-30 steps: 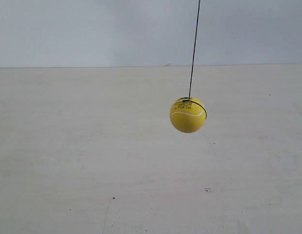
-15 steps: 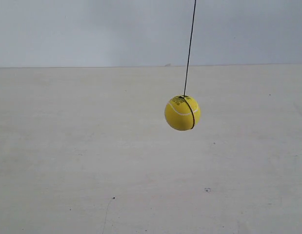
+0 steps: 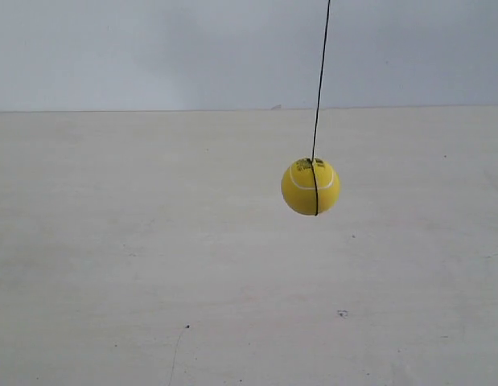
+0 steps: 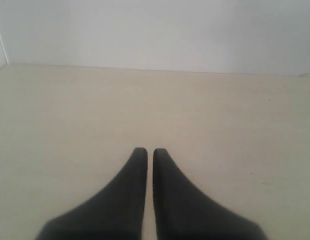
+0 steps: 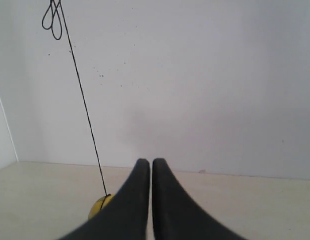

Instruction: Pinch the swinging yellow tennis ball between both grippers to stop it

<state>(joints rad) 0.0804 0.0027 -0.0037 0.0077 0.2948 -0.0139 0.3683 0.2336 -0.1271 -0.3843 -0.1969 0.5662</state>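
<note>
The yellow tennis ball (image 3: 310,186) hangs on a thin black string (image 3: 320,80) above the pale table, right of centre in the exterior view; neither arm shows there. In the right wrist view the ball (image 5: 98,206) peeks out beside one black finger, mostly hidden by it, and the string (image 5: 83,103) runs up to a loop. My right gripper (image 5: 151,161) is shut with nothing between its jaws. My left gripper (image 4: 146,150) is shut too, over bare table, and the ball is out of its view.
A pale beige table top (image 3: 152,265) with a few small dark specks stretches back to a plain grey-white wall (image 3: 152,48). A wall corner or panel edge (image 5: 5,125) shows in the right wrist view.
The ball swung toward the exterior view's left half a second ago and has swung back right. It has also turned, so the string wrap now runs down its front.
</note>
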